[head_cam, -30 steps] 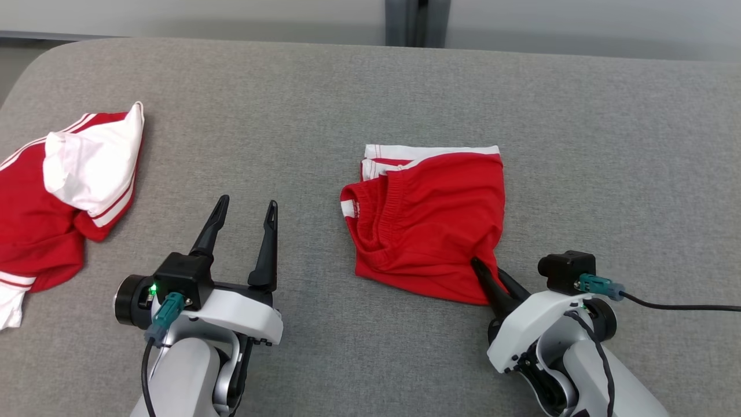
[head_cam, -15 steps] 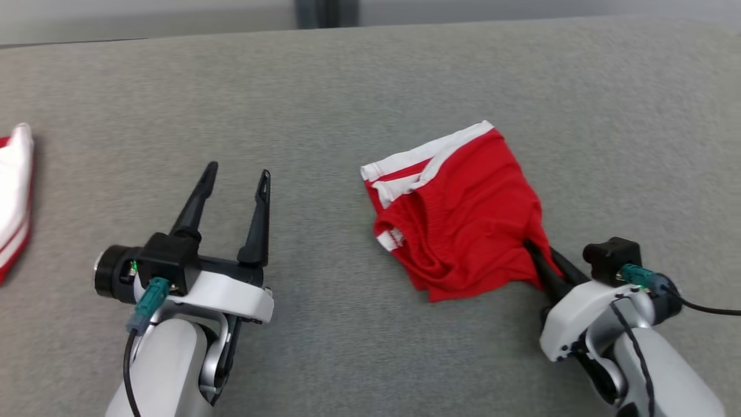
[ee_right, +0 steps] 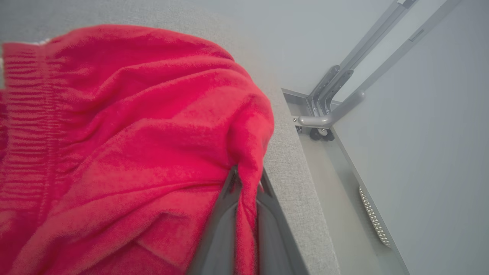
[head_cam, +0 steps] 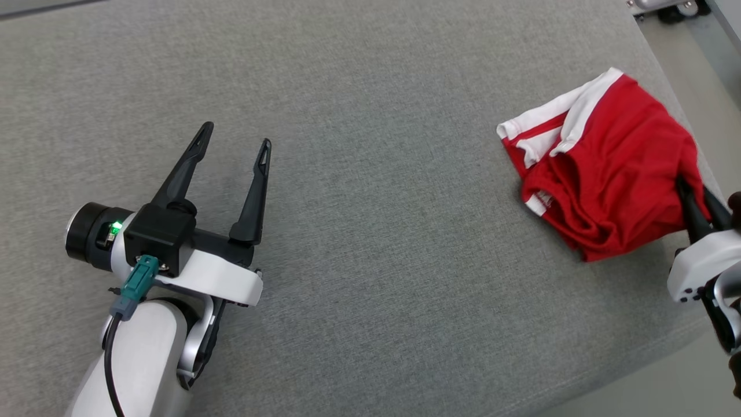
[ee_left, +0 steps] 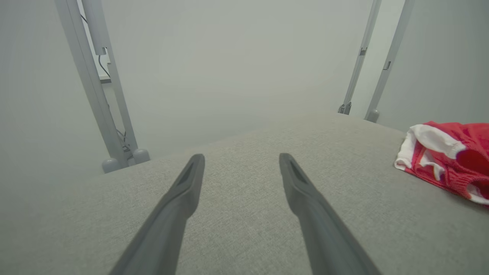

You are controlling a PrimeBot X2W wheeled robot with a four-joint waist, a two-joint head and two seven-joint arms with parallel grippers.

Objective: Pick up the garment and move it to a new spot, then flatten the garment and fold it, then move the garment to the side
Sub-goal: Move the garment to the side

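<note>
While the right gripper (head_cam: 692,194) is pinching a thin fold at the near right corner of the folded red knit shorts with white trim (head_cam: 602,174), its two dark fingers pressed together on the cloth, the left gripper (head_cam: 235,136) is standing with its fingers spread wide and carrying nothing. It is over the near left part of the grey fabric-covered table (head_cam: 370,69), well apart from the shorts.

The shorts are lying at the table's right edge, toward its near right corner, and the pinched corner is lifting off the surface. In the right wrist view the red cloth (ee_right: 114,133) is draping over the closed right gripper (ee_right: 244,179), so only a narrow ridge of fabric is being held.

Findings, in my judgement:
- A hold this thin is risking a slip, since the knit could slide out under the weight of the rest.
- One held corner is loading the fold unevenly, so the layers and the white hem could open and bunch.
- Any pull to the right is risking the shorts hanging over the edge and dropping to the pale floor (head_cam: 706,81) beyond it.
- With the left gripper so far off, nothing is standing ready to steady the opposite corner.
</note>
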